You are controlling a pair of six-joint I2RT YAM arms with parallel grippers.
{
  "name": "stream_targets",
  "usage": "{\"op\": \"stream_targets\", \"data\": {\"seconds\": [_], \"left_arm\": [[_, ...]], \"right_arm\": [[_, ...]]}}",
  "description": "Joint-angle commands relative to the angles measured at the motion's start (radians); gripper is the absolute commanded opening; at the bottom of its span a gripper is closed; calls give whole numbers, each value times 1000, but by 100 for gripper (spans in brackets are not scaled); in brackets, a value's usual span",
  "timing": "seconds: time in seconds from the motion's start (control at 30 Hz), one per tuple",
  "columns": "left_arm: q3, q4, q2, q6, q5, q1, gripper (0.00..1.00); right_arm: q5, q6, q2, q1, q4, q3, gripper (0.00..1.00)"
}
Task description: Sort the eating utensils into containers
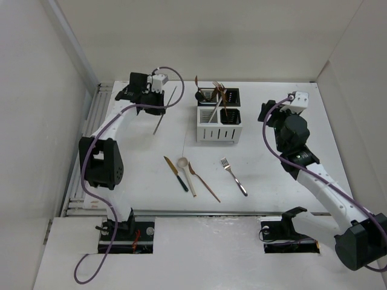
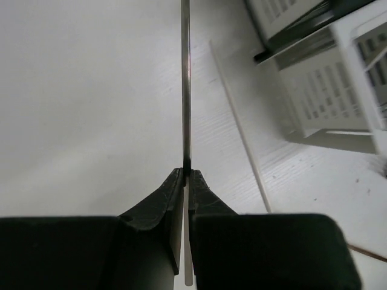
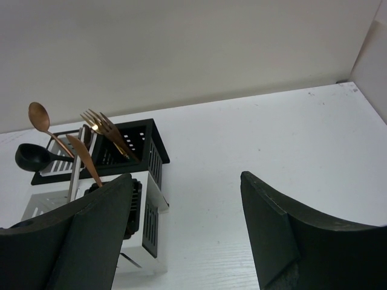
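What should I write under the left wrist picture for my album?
Left tool pinching a thin metal chopstick over the white table, a pale chopstick and the caddy nearby.

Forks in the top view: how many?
3. A silver fork lies on the table in front of the caddy; two copper forks stand tines-up in the caddy. More could be hidden inside it.
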Motion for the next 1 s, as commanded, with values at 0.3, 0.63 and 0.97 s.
{"op": "stream_targets", "data": {"seconds": [0.3,0.63,0.97], "left_arm": [[70,526,-118,-74,223,-168,0],[157,861,86,-269,276,-283,0],[-47,1037,109,-358,227,-292,0]], "right_arm": [[-4,-9,-6,-16,23,-11,77],[-14,-20,-53,-25,23,-2,77],[18,-80,-76,-43,-17,33,78]]}}
